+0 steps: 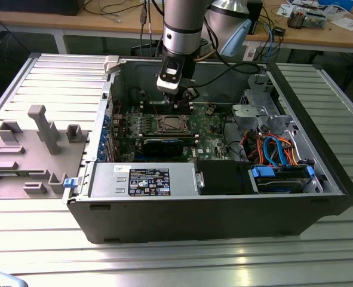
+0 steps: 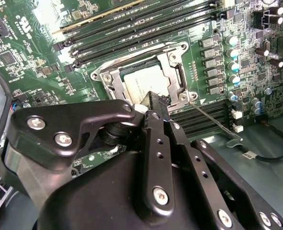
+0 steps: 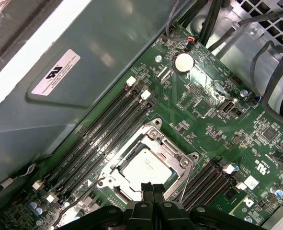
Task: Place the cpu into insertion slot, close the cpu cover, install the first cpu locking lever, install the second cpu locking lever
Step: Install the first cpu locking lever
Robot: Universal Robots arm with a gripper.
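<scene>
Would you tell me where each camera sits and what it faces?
Exterior view: off the arm, looking down into the open computer case; arm and gripper show.
First wrist view: on the arm, facing the cpu past the gripper.
Second wrist view: on the arm, behind the gripper, facing the cpu.
Both wrist views share cpu and gripper.

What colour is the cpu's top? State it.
Dull silver-grey; the cpu shows best in the first wrist view.

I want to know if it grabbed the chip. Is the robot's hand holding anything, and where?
Nothing seems held. The hand is shut with nothing between its fingers, near the edge of the cpu cover; the cpu lies under that cover.
</scene>
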